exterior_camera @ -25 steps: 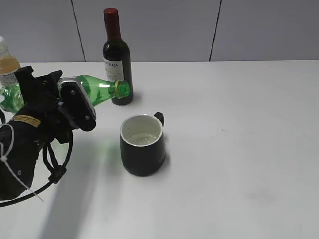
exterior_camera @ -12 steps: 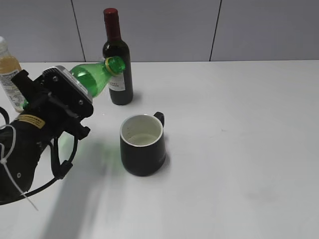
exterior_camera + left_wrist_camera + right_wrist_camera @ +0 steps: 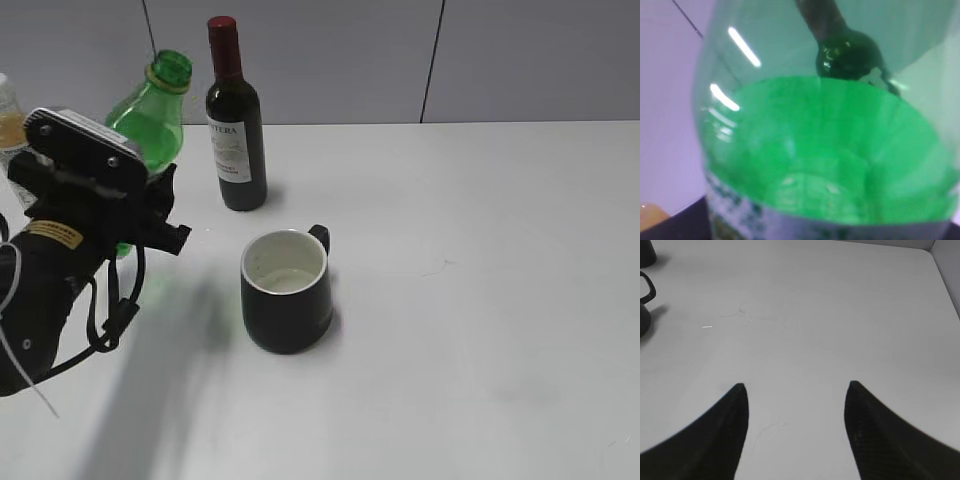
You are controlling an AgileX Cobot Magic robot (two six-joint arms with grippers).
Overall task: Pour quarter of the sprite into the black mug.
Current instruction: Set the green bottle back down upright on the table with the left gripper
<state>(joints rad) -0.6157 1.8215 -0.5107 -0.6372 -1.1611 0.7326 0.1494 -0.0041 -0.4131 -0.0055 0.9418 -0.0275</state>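
Observation:
The sprite [image 3: 148, 118], a green bottle with no cap, stands nearly upright at the left, its mouth tipped slightly right. My left gripper [image 3: 138, 200] is shut on its lower body, which the wrist hides. The sprite [image 3: 825, 150] fills the left wrist view, so the jaws do not show there. The black mug [image 3: 287, 290], white inside with some clear liquid in it, rests on the table to the right of the bottle. My right gripper [image 3: 796, 385] hangs open over bare table; the black mug [image 3: 644, 305] shows at that view's left edge.
A dark wine bottle [image 3: 234, 125] with a red top stands behind the mug, close to the sprite. An orange-drink bottle [image 3: 8, 125] is at the far left edge. The white table [image 3: 480, 300] stretches to the right, and a grey wall lies behind.
The sprite swung up from lying almost level, with its mouth near the wine bottle, to nearly upright. My left wrist rotated back. The mug and the right gripper stayed put.

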